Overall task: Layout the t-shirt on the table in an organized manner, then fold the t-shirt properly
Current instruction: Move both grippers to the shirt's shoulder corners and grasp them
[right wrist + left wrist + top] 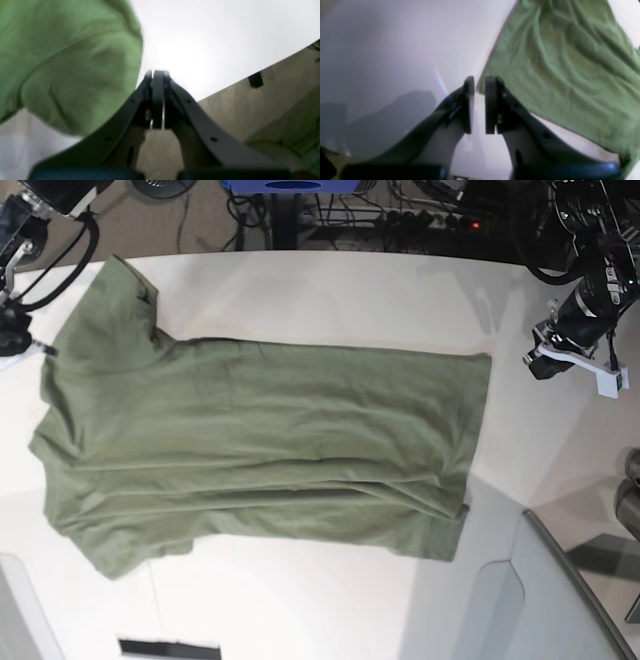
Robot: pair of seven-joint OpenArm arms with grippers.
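- Left gripper (pixel 478 86) shows a narrow gap between its dark pads in the left wrist view, with white table (pixel 395 50) showing through and nothing held; a corner of the t-shirt (pixel 565 65) lies just beside the pad tips, and whether cloth touches them cannot be told.
- Right gripper (pixel 157 75) has its pads pressed together in the right wrist view, holding nothing; green cloth (pixel 70 65) lies to one side of it and the table's edge (pixel 225 50) cuts across behind, with floor beyond.
- Only the base view gives the whole layout: the t-shirt (pixel 260 450) lies spread lengthwise across the middle of the table (pixel 340 290), hem toward the right side of that view, sleeves and shoulders toward its left.
- From the base view the left gripper (pixel 575 360) sits near the table's right edge, apart from the hem; the right gripper (pixel 18 340) is at the left edge, close to the upper sleeve.
- Wrinkles run along the lower body near the hem corner, clearer from above than in the left wrist view.
- Bare tabletop runs along the far curved edge and between the hem and the right edge; the near edge has a wider free strip, where a grey angled panel (pixel 560 580) rises at the near right corner.
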